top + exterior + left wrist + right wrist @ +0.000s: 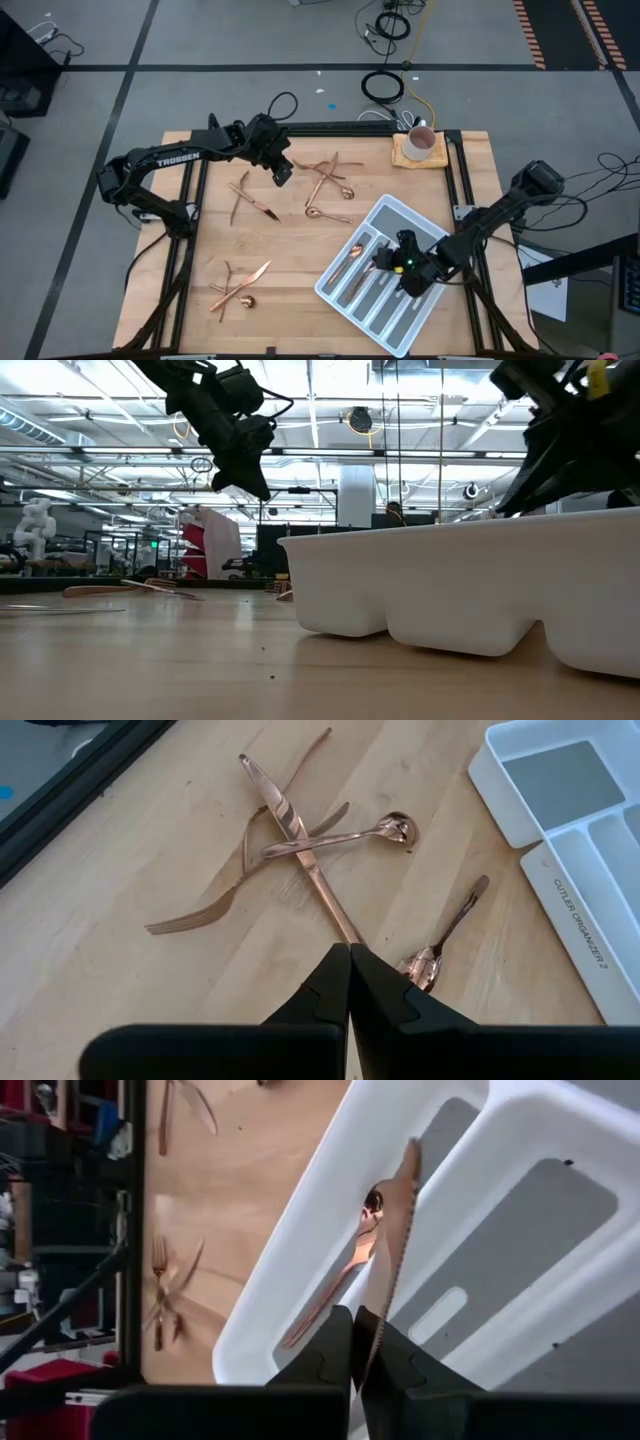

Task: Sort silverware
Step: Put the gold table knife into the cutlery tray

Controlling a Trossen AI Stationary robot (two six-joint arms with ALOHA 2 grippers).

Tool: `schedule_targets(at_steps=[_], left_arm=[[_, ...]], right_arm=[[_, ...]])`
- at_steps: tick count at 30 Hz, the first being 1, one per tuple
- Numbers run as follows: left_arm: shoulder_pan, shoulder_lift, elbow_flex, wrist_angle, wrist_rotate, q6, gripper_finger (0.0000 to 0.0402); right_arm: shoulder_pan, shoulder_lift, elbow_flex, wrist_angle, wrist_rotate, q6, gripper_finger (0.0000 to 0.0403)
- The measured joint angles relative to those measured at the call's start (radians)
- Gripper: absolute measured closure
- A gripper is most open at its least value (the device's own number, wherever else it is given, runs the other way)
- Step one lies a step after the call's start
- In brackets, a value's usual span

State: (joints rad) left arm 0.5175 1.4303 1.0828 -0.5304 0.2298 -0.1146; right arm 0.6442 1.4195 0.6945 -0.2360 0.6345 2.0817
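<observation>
Copper silverware lies on the wooden table: a crossed knife, fork and spoon (330, 175), also in the left wrist view (300, 830), a small spoon (325, 212), two pieces (248, 200) and a cluster (240, 287) near the front left. My left gripper (281, 172) is shut and empty, held high above the table (248, 472) beside the far cluster. My right gripper (402, 264) is over the grey-white divided tray (372, 310) and shut on a copper knife (395, 1230). One copper piece (335, 1285) lies in a tray compartment. My right gripper pinches the knife near one end (376, 1318) between its two fingers. The knife runs on beyond the fingertips, roughly along the fingers, serrated edge showing, its free tip (412, 1150) over a tray divider. The fingers slant down from above. Whether the tip touches the tray I cannot tell.
A mug on a small wooden board (420, 145) stands at the far right corner. The tray's tall white wall (460, 580) fills the right of the low view. Dark frame rails (190, 200) run along the table's sides. Bare wood (300, 260) lies between tray and front-left cluster.
</observation>
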Motion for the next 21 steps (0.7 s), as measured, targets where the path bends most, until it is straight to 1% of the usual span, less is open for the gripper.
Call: schedule_targets(at_steps=[4, 7, 13, 17, 21], left_arm=[[0.0, 0.0, 0.0, 0.0, 0.0, 0.012, 0.0393], [0.0, 0.0, 0.0, 0.0, 0.0, 0.018, 0.0393], [0.0, 0.0, 0.0, -0.001, 0.0, 0.018, 0.0393], [0.0, 0.0, 0.0, -0.001, 0.0, 0.018, 0.0393], [0.0, 0.0, 0.0, -0.001, 0.0, 0.018, 0.0393]], right_arm=[[-0.018, 0.042, 0.0, 0.074, -0.009, -0.034, 0.0403], [-0.024, 0.08, 0.0, 0.107, -0.008, -0.024, 0.0403], [-0.02, 0.1, 0.0, 0.104, -0.013, 0.004, 0.04], [-0.02, 0.1, -0.001, 0.097, -0.016, -0.012, 0.0386], [-0.02, 0.1, -0.002, 0.095, -0.017, -0.036, 0.0355]])
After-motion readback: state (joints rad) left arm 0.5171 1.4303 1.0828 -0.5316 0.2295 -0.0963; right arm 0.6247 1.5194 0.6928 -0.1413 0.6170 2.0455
